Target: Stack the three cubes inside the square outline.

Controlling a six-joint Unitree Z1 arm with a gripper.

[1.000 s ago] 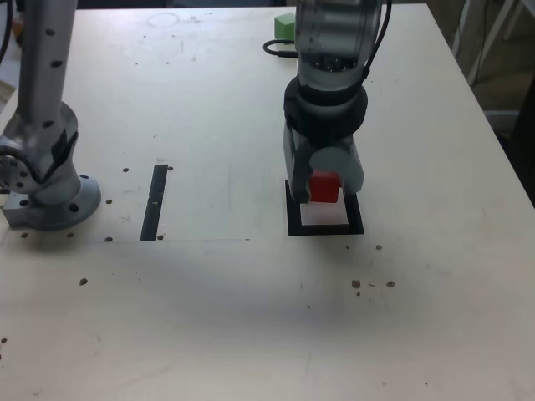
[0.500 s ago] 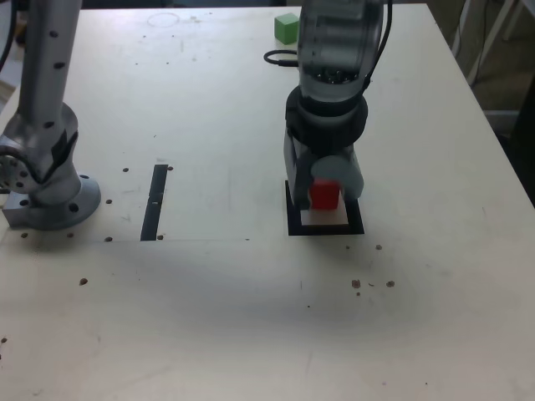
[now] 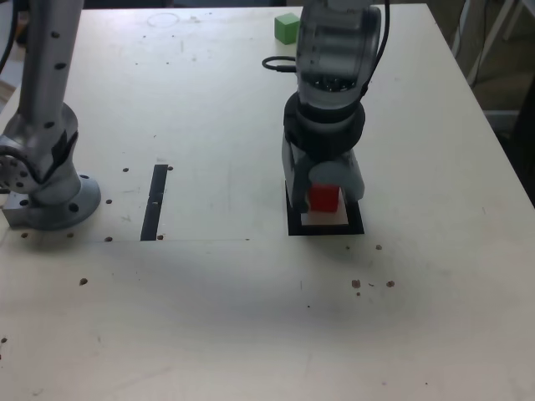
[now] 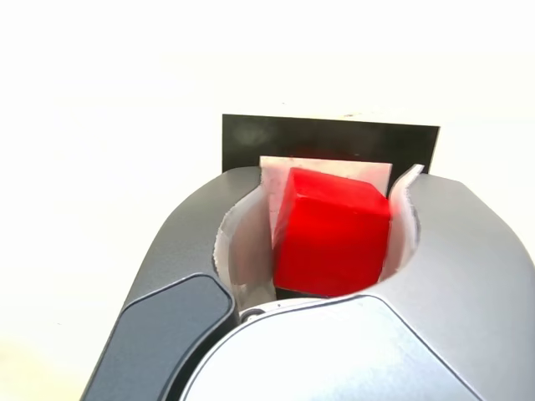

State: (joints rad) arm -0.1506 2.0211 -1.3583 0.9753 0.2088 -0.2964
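Observation:
The red cube [image 3: 324, 198] sits low on the pale centre of the square outline [image 3: 326, 229]. My gripper [image 3: 323, 189] stands straight down over it, jaws on either side. In the wrist view the red cube [image 4: 330, 234] lies between the jaws of the gripper [image 4: 322, 238]. A narrow gap shows beside one face, and the other face is close against a pad. The black frame of the square outline [image 4: 334, 138] shows just beyond. The jaws are slightly open. A green cube [image 3: 287, 27] rests alone at the table's far edge.
A thin black strip [image 3: 155, 200] lies on the table at the exterior view's left. The arm's grey base [image 3: 46, 188] stands at the left edge. A black cable [image 3: 280, 63] loops behind the arm. The table edge runs down the right.
The gripper has stayed at about the same height, with the red cube on the square's pale centre. The jaws have parted a little around the cube.

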